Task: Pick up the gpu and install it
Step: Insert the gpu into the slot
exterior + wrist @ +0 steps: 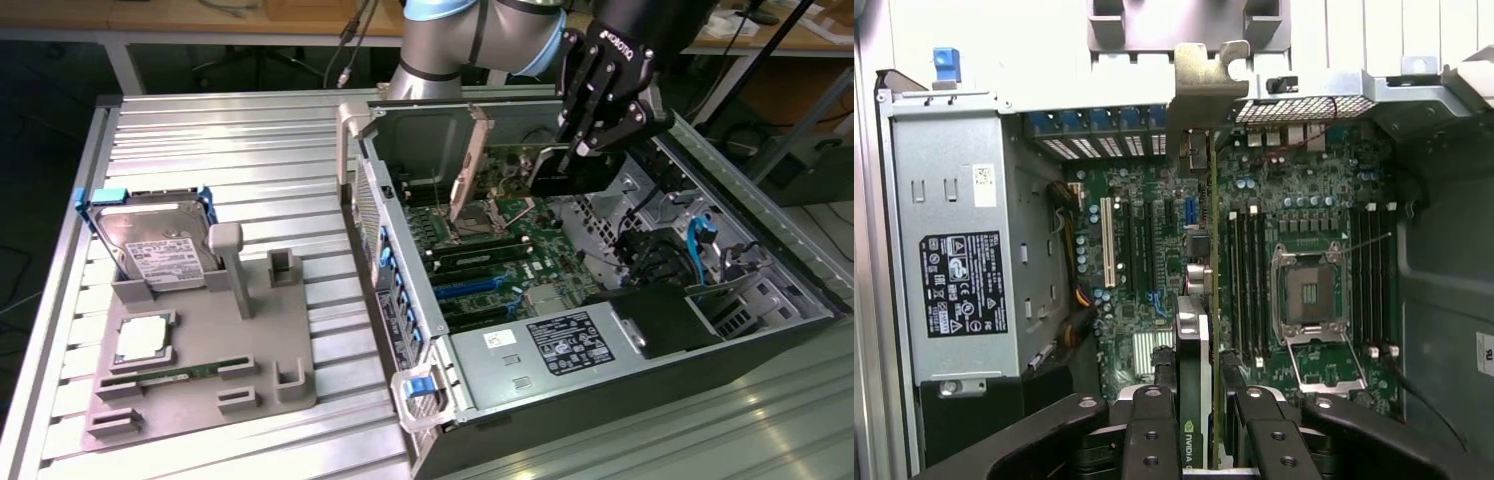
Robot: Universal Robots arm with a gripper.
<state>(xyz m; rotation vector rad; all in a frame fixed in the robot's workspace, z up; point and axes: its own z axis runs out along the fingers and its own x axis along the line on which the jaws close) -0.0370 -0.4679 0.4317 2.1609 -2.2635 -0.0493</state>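
Note:
The gpu (561,178) is a thin dark card held edge-on inside the open computer case (747,330). My gripper (581,150) is shut on it from above. In the wrist view the gpu (1194,370) runs away from between the two black fingers (1151,430), and my gripper (1204,405) clamps its near end. Its silver end bracket (1204,85) is still raised and short of the case's rear slot wall. The card stands upright over the motherboard (1144,290), between the expansion slots and the memory slots. Its edge is not yet in a slot.
A grey power supply (954,270) fills one end of the case. The bare CPU socket (1309,295) lies beside the card. Outside the case a grey fixture (267,330) carries a hard drive (154,245), a processor (144,340) and a green memory stick (174,372).

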